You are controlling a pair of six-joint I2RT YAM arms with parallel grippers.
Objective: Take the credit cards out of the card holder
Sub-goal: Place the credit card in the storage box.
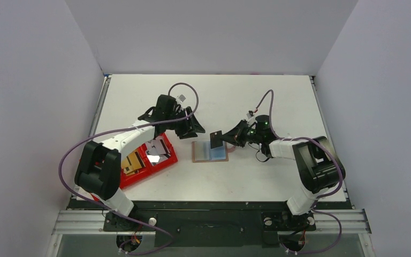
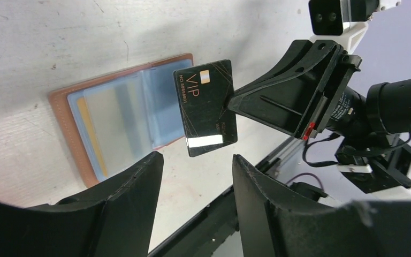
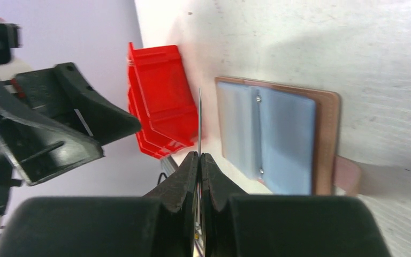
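The card holder (image 1: 210,151) lies open and flat on the table, tan-brown outside with pale blue sleeves inside; it also shows in the left wrist view (image 2: 112,120) and the right wrist view (image 3: 278,136). A pale card sits in one sleeve. My right gripper (image 1: 226,138) is shut on a glossy black VIP credit card (image 2: 206,107), held on edge above the holder's right half. In the right wrist view the gripper (image 3: 199,156) pinches that card's thin edge (image 3: 199,120). My left gripper (image 2: 197,158) is open and empty, just left of the card, in the top view (image 1: 194,128).
A red tray (image 1: 172,155) stands left of the holder under my left arm and holds a shiny silver card (image 1: 157,150) and tan items (image 1: 131,162). It also shows in the right wrist view (image 3: 158,96). The table's near edge and rail are close.
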